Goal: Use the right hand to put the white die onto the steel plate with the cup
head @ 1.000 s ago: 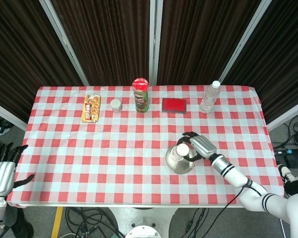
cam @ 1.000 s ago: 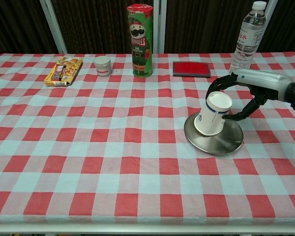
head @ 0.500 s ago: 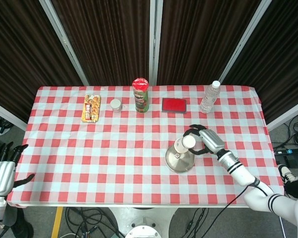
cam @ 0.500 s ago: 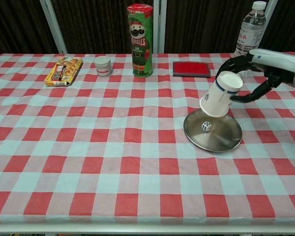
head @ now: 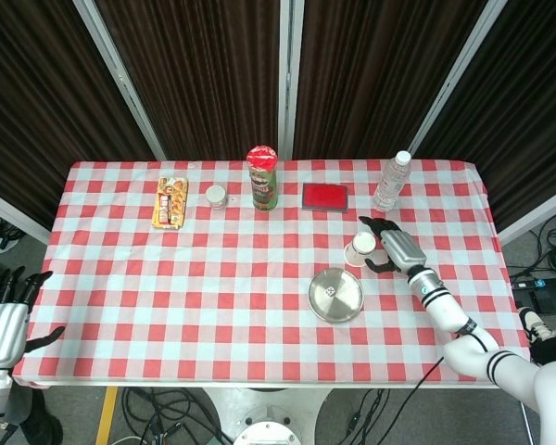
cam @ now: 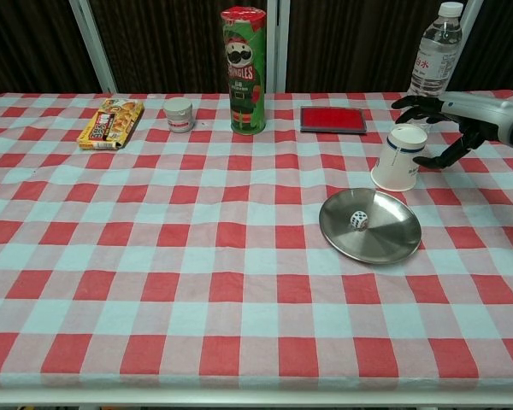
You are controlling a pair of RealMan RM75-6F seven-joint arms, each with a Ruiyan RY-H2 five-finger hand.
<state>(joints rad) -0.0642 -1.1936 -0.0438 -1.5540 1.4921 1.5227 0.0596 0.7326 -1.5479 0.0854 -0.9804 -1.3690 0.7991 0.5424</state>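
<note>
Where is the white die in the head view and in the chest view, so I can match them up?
Head view: the white die lies on the steel plate, right of centre, near the middle of the table's depth.
Chest view: the white die lies on the steel plate, right of centre.
Shared landmark: the paper cup stands upside down just beyond the plate, with the right hand at it.

My right hand [cam: 451, 128] lifted the cup [cam: 398, 158] off the steel plate [cam: 385, 243], moved it behind onto the table [cam: 197, 256], white die [cam: 357, 220] now uncovered
</note>
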